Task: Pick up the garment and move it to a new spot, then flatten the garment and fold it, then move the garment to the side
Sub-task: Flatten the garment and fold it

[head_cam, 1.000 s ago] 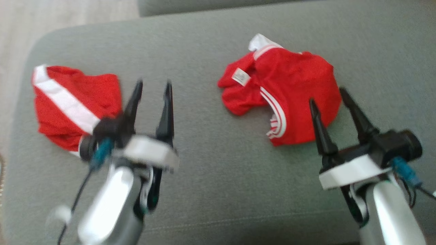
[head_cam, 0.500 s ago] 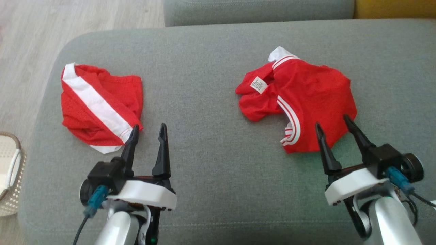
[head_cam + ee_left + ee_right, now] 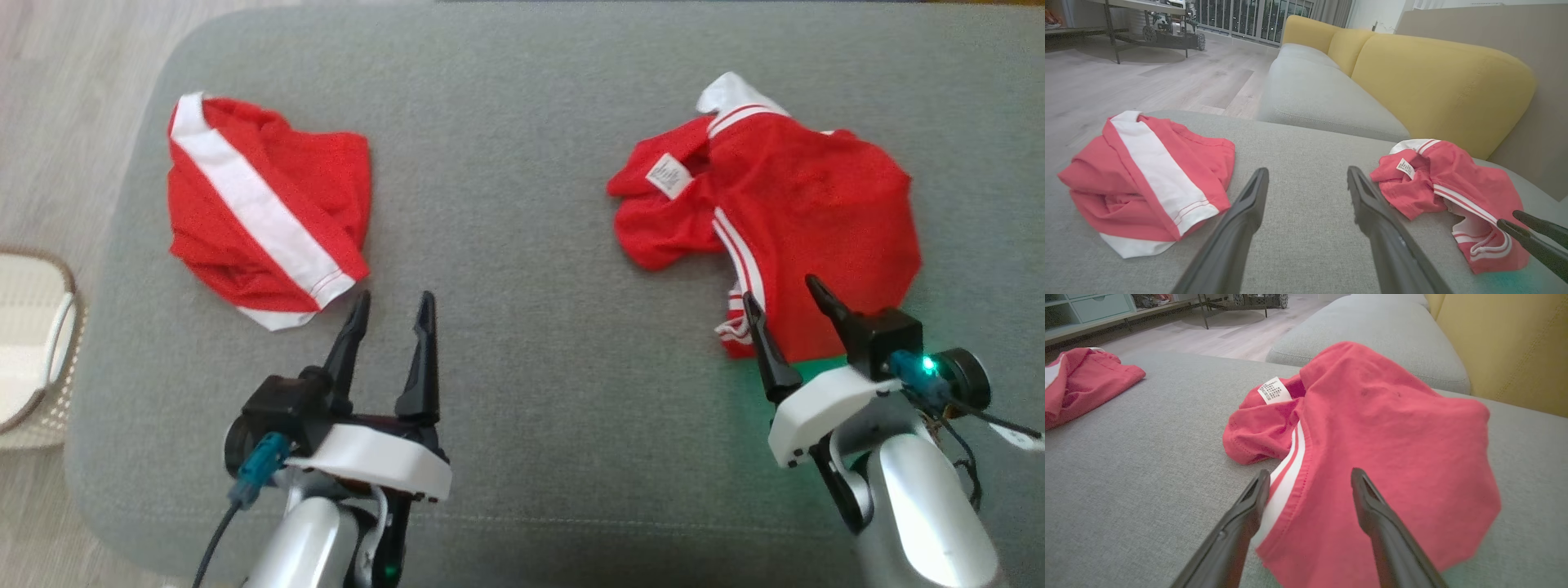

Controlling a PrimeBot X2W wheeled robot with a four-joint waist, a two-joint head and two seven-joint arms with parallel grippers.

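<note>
Two red garments lie on the grey cushion [image 3: 522,204]. The crumpled garment [image 3: 816,204] with thin white stripes and a white label lies at the right, also seen as the garment [image 3: 1461,179] and the garment [image 3: 1380,416]. My right gripper [image 3: 779,287] is open, its fingertips over that garment's near edge; the right gripper [image 3: 1310,472] straddles the striped hem with nothing held. The other red garment [image 3: 261,196], with a broad white band, lies at the left. My left gripper [image 3: 393,296] stands open just below and right of it, over bare cushion, and reads the same as the left gripper [image 3: 1307,170].
A pale woven basket [image 3: 33,351] stands on the floor off the cushion's left edge. Beyond the cushion are a grey sofa seat [image 3: 1310,94] and a yellow backrest [image 3: 1437,77]. Bare cushion lies between the two garments. Wooden floor [image 3: 1147,73] stretches to the left.
The head camera has shifted, so the whole scene sits differently. My left gripper has drawn back from beside the banded garment toward the near edge. Both grippers stay open.
</note>
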